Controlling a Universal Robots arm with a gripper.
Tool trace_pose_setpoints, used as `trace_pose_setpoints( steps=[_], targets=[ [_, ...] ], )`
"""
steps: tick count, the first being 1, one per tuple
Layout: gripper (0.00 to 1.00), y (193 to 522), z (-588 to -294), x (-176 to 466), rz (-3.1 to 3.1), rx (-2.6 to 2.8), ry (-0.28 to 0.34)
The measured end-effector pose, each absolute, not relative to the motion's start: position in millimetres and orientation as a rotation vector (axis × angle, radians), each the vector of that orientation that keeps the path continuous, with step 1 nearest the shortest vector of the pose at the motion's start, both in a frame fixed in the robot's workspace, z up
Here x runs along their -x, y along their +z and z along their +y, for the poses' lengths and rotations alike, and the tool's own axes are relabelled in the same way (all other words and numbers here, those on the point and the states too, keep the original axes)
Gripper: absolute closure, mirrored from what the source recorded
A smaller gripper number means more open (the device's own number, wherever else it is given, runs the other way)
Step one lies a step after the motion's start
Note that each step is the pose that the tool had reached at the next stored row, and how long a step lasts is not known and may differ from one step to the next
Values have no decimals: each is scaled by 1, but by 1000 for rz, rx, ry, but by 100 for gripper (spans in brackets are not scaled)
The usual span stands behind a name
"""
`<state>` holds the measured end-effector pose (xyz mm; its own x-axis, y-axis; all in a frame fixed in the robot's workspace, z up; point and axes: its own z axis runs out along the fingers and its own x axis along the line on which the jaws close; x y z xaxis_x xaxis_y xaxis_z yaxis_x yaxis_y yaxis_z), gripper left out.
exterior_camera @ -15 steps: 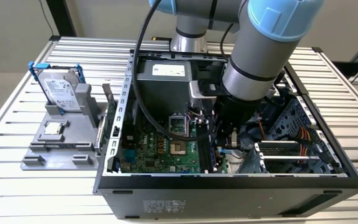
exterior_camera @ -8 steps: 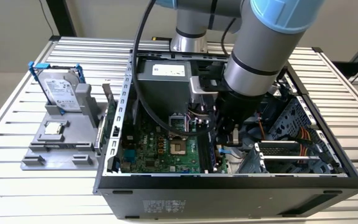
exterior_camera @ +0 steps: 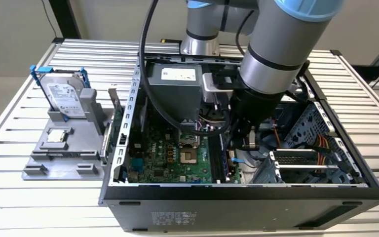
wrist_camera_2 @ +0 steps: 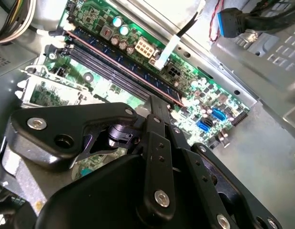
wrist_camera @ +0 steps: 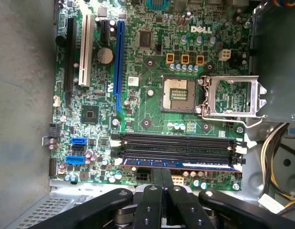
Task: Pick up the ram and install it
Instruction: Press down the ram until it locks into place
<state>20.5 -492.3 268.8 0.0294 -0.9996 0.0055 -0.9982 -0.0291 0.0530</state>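
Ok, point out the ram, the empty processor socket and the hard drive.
ram (wrist_camera: 180,163): first wrist view, middle of its top edge.
processor socket (wrist_camera: 177,93): first wrist view, its contact field.
hard drive (exterior_camera: 64,96): exterior view, its labelled face.

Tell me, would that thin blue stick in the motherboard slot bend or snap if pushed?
The ram looks like a thin, flat board, so it is probably stiff but brittle if twisted. Being so narrow, it is likely light for its length. It stands on edge beside the empty slots, under the gripper; unsupported, it would probably tip over.
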Motion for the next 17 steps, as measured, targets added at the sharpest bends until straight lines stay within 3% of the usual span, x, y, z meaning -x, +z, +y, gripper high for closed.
trace_pose_setpoints(
  steps=[17],
  targets=[
    [100, 281, -492, -21, -2159, -2223, -51]
  ],
)
